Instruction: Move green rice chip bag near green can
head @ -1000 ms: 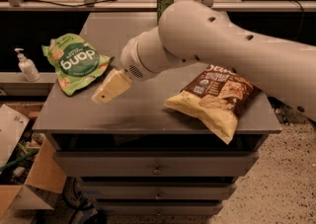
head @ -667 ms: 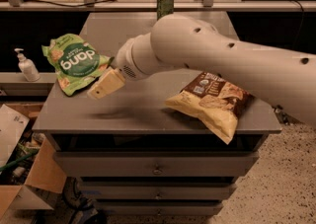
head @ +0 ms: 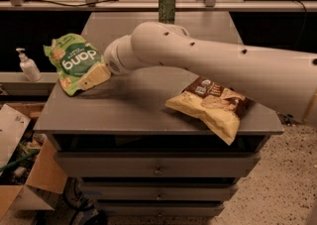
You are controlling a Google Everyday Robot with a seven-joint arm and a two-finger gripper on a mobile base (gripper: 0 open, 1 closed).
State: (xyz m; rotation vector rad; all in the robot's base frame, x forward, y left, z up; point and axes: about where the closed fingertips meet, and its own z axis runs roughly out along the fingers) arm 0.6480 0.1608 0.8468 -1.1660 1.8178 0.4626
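The green rice chip bag (head: 73, 62) with the "dang" logo lies at the left edge of the grey cabinet top (head: 133, 105), partly hanging over the side. My gripper (head: 93, 77) reaches in from the right on a long white arm and its pale fingertip rests at the bag's lower right corner, touching or overlapping it. The green can (head: 167, 5) stands upright at the far back middle of the top, well away from the bag.
A yellow-and-brown chip bag (head: 213, 107) lies at the front right, overhanging the edge. A white pump bottle (head: 27, 65) stands on a shelf left of the cabinet. Cardboard boxes (head: 22, 174) sit on the floor at the lower left. Drawers (head: 158, 169) run below.
My arm has swung left across the cabinet top and the gripper has moved from beside the bag up to its lower right corner. The bags and can have not moved.
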